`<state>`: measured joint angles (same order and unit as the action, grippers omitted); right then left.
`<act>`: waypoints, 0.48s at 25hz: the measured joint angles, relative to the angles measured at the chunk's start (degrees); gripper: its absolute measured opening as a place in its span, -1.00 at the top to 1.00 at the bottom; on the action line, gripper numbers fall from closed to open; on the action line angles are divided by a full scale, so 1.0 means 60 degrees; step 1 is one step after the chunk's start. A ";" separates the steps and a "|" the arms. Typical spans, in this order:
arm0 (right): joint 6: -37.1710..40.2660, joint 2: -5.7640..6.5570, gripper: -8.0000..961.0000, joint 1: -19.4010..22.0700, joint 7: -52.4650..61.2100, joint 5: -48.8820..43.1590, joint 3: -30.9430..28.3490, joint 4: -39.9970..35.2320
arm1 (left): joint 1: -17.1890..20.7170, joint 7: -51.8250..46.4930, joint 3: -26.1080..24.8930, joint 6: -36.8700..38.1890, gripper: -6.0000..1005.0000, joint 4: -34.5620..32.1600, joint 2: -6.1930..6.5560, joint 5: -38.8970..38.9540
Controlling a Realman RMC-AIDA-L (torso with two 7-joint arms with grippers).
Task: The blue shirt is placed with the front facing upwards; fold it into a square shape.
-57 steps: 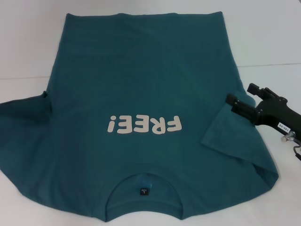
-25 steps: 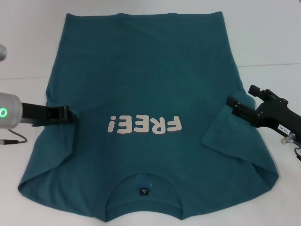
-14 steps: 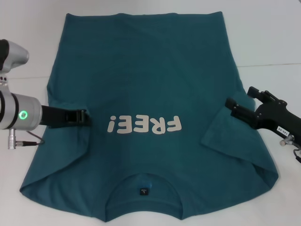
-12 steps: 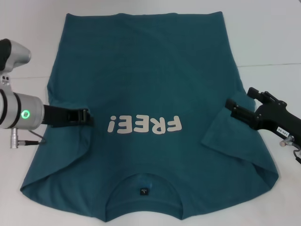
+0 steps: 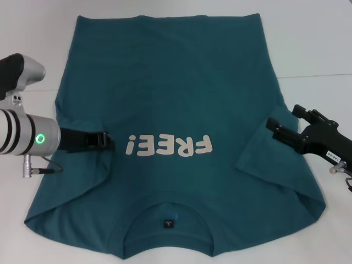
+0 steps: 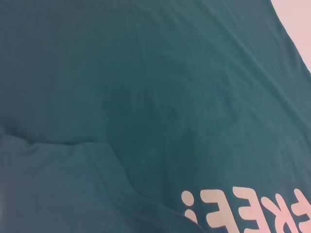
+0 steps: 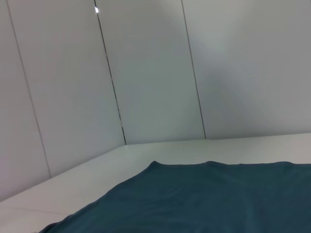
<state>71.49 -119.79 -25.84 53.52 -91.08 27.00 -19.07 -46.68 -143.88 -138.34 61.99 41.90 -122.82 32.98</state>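
The blue shirt point(image 5: 170, 110) lies face-up on the white worktop point(image 5: 313, 44), spread nearly flat, its collar nearest the robot and the cream "FREE!" lettering point(image 5: 168, 146) across the chest as the plainest landmark. To the left of that lettering the left gripper point(image 5: 104, 141) sits low over the cloth with the left sleeve doubled inward beneath it — its jaws look drawn close together on the sleeve's edge, though whether cloth is really pinched between them cannot be told. To the right of the lettering the right sleeve already lies folded over the chest, and the right gripper point(image 5: 283, 129) rests at the shirt's right edge with jaws apart, holding nothing. The fabric looks light, soft and limp — it should drape, wrinkle and drag rather than keep any shape, so a hold is best taken at a doubled seam or hem, pinching both layers near an edge.
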 joint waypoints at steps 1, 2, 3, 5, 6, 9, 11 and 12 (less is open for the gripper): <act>-0.0021 0.0000 -0.91 0.0000 0.0001 0.0000 0.0012 0.0000 | -0.0006 0.0000 0.0000 -0.0013 0.90 -0.0002 -0.0006 0.0001; -0.0051 0.0000 -0.91 0.0000 0.0000 0.0001 0.0030 -0.0001 | -0.0012 0.0001 0.0000 -0.0028 0.90 -0.0006 -0.0012 0.0002; -0.0076 0.0000 -0.91 -0.0003 -0.0002 0.0001 0.0041 -0.0001 | -0.0015 0.0001 0.0000 -0.0051 0.90 -0.0013 -0.0020 0.0003; -0.0102 -0.0002 -0.91 -0.0017 -0.0033 -0.0009 0.0048 -0.0001 | -0.0015 0.0001 0.0010 -0.0112 0.90 -0.0037 -0.0036 0.0005; -0.0102 -0.0005 -0.91 -0.0020 -0.0071 -0.0014 0.0049 -0.0001 | -0.0013 0.0001 0.0012 -0.0166 0.90 -0.0058 -0.0036 0.0007; -0.0067 -0.0012 -0.91 -0.0019 -0.0177 -0.0007 0.0053 0.0007 | 0.0024 0.0000 0.0007 -0.0347 0.90 -0.0148 -0.0038 0.0017; -0.0054 -0.0015 -0.91 -0.0014 -0.0189 0.0015 0.0055 0.0010 | 0.0049 0.0001 0.0012 -0.0386 0.90 -0.0225 -0.0038 0.0075; -0.0054 -0.0014 -0.91 -0.0014 -0.0189 0.0025 0.0054 0.0011 | 0.0050 0.0001 0.0021 -0.0386 0.90 -0.0268 -0.0036 0.0101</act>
<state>71.16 -119.87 -25.92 52.39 -90.93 27.32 -19.00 -46.38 -143.87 -138.21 59.68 40.29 -123.03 33.58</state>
